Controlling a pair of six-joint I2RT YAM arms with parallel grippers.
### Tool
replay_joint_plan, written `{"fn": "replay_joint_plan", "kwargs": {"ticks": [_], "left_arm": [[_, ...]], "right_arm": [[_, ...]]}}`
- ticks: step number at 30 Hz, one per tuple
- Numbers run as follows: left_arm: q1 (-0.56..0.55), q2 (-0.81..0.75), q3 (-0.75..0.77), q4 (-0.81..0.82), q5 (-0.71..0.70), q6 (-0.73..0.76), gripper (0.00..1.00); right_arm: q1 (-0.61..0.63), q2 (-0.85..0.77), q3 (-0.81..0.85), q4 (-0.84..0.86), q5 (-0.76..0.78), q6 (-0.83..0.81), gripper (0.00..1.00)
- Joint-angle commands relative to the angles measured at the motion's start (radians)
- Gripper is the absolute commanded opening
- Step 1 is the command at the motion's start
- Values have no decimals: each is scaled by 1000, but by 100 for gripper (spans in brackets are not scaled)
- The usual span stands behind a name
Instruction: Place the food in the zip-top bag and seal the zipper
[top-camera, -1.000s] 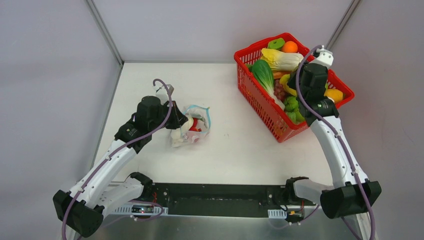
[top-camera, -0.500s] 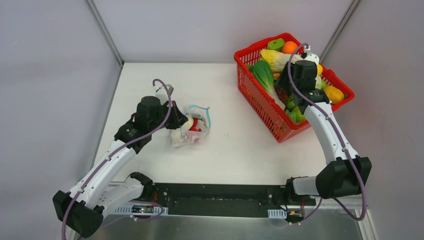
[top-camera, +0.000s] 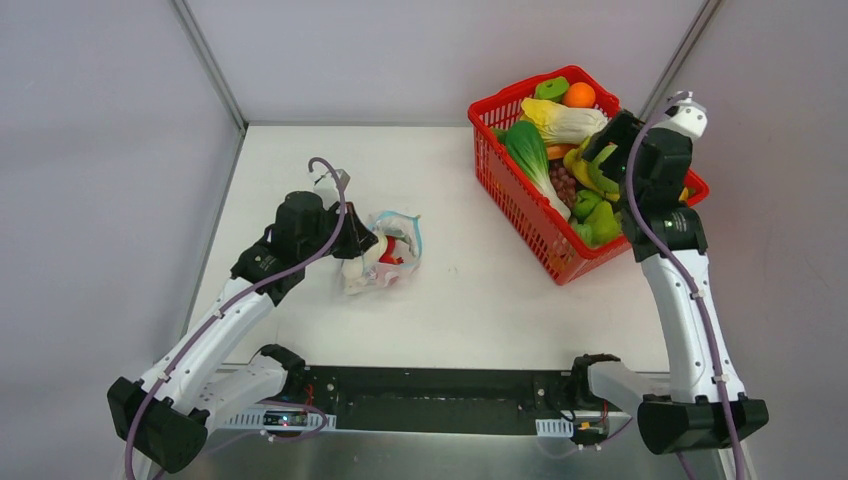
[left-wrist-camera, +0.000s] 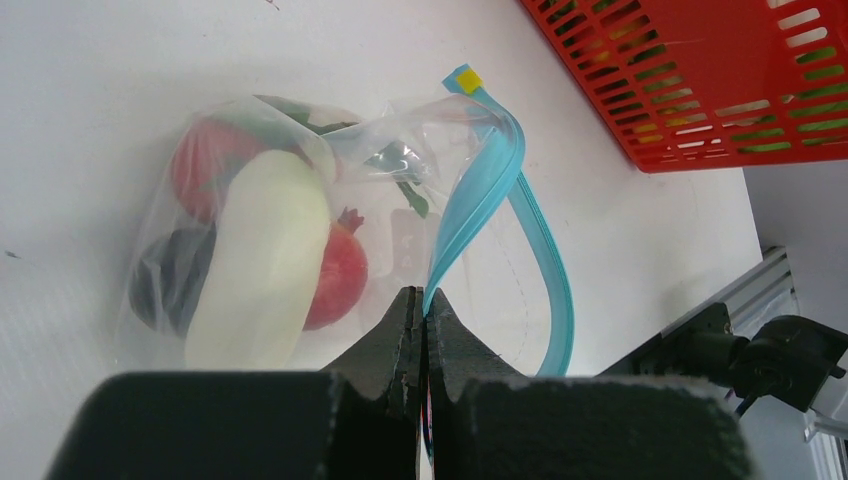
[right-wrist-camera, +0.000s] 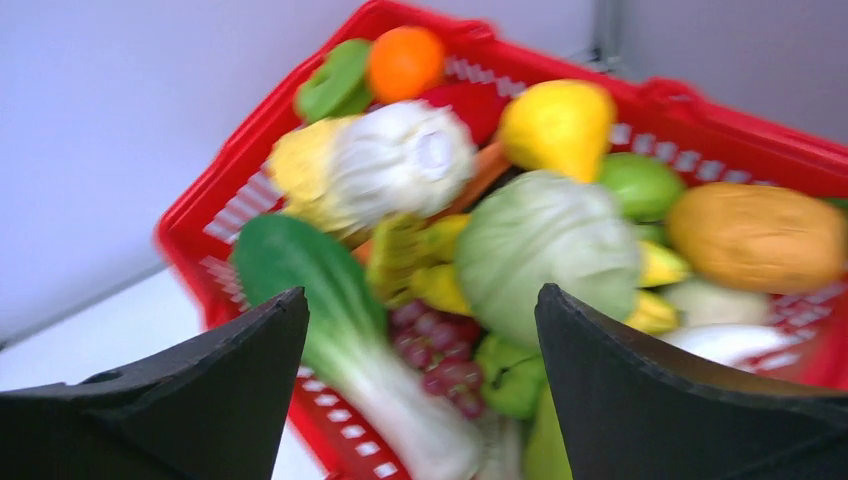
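The clear zip-top bag (top-camera: 385, 250) lies left of the table's middle, its mouth gaping. My left gripper (top-camera: 358, 237) is shut on its teal zipper (left-wrist-camera: 480, 180), and the strip runs in between the closed jaws (left-wrist-camera: 422, 300). Inside the bag (left-wrist-camera: 300, 230) are a white radish (left-wrist-camera: 265, 260), a red fruit (left-wrist-camera: 338, 275) and a dark purple ball (left-wrist-camera: 165, 280). My right gripper (top-camera: 606, 135) hangs open over the red basket, nothing between its fingers (right-wrist-camera: 420, 295). Below it lie a green cabbage (right-wrist-camera: 545, 250) and a yellow lemon (right-wrist-camera: 555, 125).
The red mesh basket (top-camera: 520, 210) stands at the back right, heaped with toy food: a bok choy (right-wrist-camera: 300, 270), an orange (right-wrist-camera: 405, 60), purple grapes (right-wrist-camera: 440, 340) and a brown potato (right-wrist-camera: 755, 235). Grey walls close in the table on three sides.
The right gripper has opened wide; its wrist dipped left over the basket, then swung back right. The left arm and the bag have not moved.
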Motion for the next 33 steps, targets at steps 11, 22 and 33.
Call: {"fn": "replay_joint_plan", "kwargs": {"ticks": [11, 22, 33], "left_arm": [[2, 11, 45, 12, 76, 13, 0], [2, 10, 58, 3, 96, 23, 0], [2, -5, 71, -2, 98, 26, 0]], "right_arm": [[-305, 102, -20, 0, -252, 84, 100], [-346, 131, -77, 37, -380, 161, 87], [-347, -25, -89, 82, -346, 159, 25]]}}
